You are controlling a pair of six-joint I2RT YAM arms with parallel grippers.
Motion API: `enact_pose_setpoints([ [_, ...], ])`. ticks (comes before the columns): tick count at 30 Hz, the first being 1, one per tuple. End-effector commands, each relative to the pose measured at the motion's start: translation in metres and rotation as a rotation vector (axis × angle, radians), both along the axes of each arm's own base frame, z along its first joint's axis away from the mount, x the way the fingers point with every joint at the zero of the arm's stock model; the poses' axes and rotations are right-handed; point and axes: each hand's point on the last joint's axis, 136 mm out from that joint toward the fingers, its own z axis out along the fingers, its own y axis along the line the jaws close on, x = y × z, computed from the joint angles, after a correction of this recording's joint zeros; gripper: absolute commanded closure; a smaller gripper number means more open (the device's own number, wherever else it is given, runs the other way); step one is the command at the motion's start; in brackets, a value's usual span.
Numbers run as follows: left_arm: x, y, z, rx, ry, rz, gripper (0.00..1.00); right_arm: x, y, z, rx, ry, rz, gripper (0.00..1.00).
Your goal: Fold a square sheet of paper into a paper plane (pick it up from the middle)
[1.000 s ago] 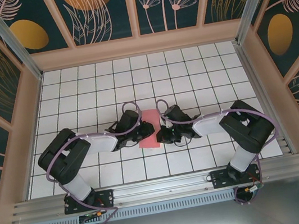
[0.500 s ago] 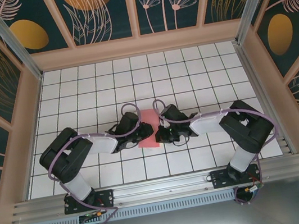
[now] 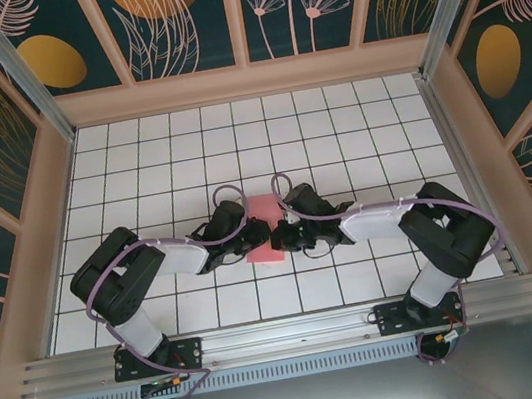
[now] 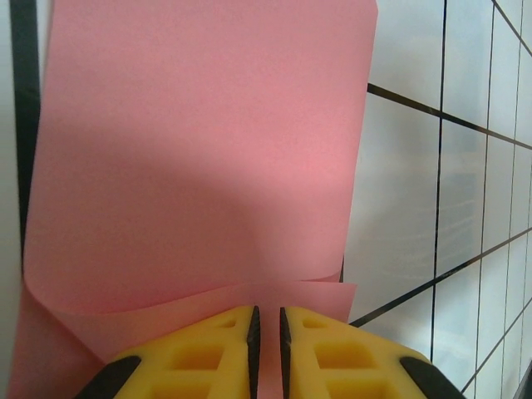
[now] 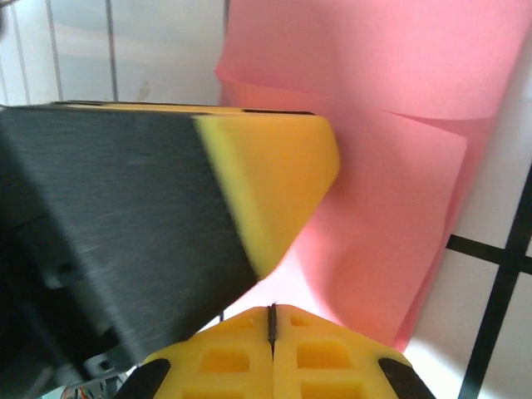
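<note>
We see the white grid table (image 3: pixel 138 159) with the square sheet of paper (image 4: pixel 199 150) near its middle, partly curled over itself. The left gripper (image 4: pixel 267 320) is over one edge, its fingers closed to a slit. The right gripper (image 5: pixel 273 312) is clamped tight on the other side.

We list two arms, the left arm (image 3: pixel 117 279) and the right arm (image 3: pixel 448 226), alike in build. Each has a black base plate (image 3: pixel 160 358) with screw heads. Each has bulky rounded black joint housings and a smooth white forearm link (image 3: pixel 179 255). A thin purple cable (image 3: pixel 228 188) runs along each arm and loops free near the wrist. We record the left claw (image 4: pixel 267 312) and the right claw (image 5: pixel 273 307) with matching yellow fingers (image 4: pixel 199 353), moulded with rectangular recesses and set on black backing. From the side a finger is a black wedge with a yellow tip (image 5: pixel 270 170).
</note>
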Motion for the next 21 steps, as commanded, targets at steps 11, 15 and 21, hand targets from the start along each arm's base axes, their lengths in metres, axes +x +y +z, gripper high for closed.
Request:
enact_pose_setpoints([
  [11, -0.009, 0.027, -0.031, 0.115, 0.065, 0.030, 0.82, -0.043, -0.047, -0.073, -0.216, 0.153, -0.013, 0.97],
  [15, 0.001, 0.039, -0.031, 0.130, 0.054, 0.053, 0.81, -0.044, -0.048, -0.074, -0.224, 0.155, -0.007, 0.98],
  [21, 0.011, 0.050, -0.026, 0.175, 0.015, 0.060, 0.81, -0.041, -0.045, -0.073, -0.240, 0.151, 0.009, 1.00],
])
